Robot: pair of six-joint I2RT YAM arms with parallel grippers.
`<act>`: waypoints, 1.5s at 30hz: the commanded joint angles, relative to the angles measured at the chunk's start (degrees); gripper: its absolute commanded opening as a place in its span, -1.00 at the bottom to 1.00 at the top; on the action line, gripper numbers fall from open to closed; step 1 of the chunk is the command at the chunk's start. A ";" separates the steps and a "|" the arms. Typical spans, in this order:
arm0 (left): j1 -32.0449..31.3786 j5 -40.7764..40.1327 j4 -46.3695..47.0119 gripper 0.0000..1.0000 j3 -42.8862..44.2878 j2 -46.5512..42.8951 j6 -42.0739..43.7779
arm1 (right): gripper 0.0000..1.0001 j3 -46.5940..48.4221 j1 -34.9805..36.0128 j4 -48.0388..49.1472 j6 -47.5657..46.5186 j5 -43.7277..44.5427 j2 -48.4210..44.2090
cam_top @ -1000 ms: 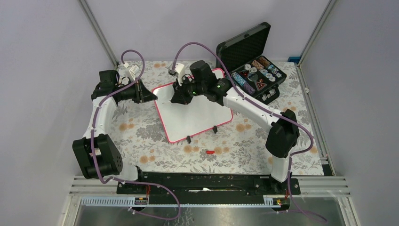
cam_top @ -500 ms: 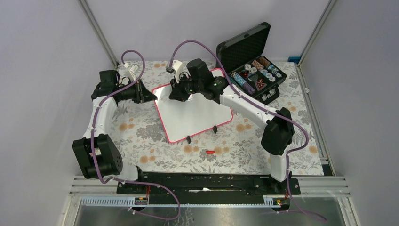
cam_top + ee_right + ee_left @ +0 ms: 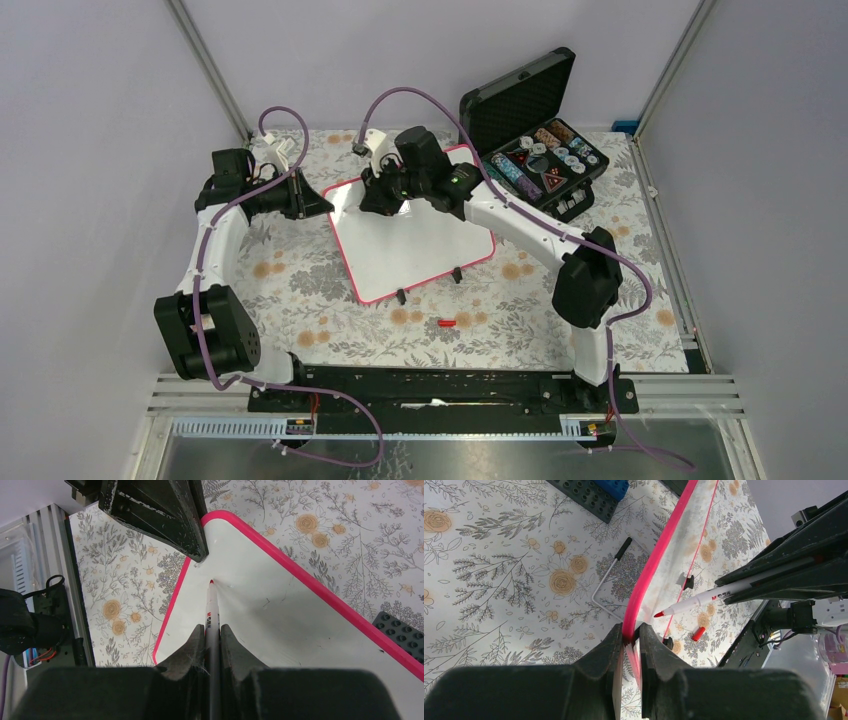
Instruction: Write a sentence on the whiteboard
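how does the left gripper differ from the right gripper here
The left gripper pinches the pink rim of the whiteboard at a corner; the right gripper clamps a red-tipped marker. The left gripper sits at the board's edge, off its face; the right gripper is above the face, marker aimed toward that corner. Both are shut.

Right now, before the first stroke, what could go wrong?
1. The marker tip sits close to the left claw at the whiteboard's corner; a stroke that way could hit it.
2. That claw pinches only the thin rim, so pressure from the right claw might swivel the board.
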 commanded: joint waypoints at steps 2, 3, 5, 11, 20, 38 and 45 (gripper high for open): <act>-1.07 -2.54 3.14 -1.00 0.58 -1.24 2.38 | -1.00 2.99 0.68 1.41 -1.04 2.69 0.95; -1.09 -2.63 3.14 -1.00 0.52 -1.31 2.40 | -1.00 2.92 0.66 1.42 -1.18 3.02 0.90; -1.16 -2.88 3.14 -1.00 0.50 -1.41 2.55 | -1.00 2.82 0.70 1.41 -1.68 3.96 0.73; -1.10 -3.62 3.14 -1.00 0.60 -1.33 2.73 | -1.00 1.70 0.43 0.76 -3.19 6.31 -0.54; -1.06 -3.94 3.14 -1.00 0.73 -1.24 2.83 | -1.00 -0.57 -1.96 0.72 -3.57 6.46 -2.78; -1.15 -4.14 3.14 -1.00 0.87 -1.24 2.91 | -1.00 1.03 -1.34 -1.84 -4.27 4.27 -1.48; -1.11 -4.30 3.14 -1.00 0.85 -1.42 3.01 | -1.00 0.89 -0.76 -2.11 -4.66 4.60 -0.81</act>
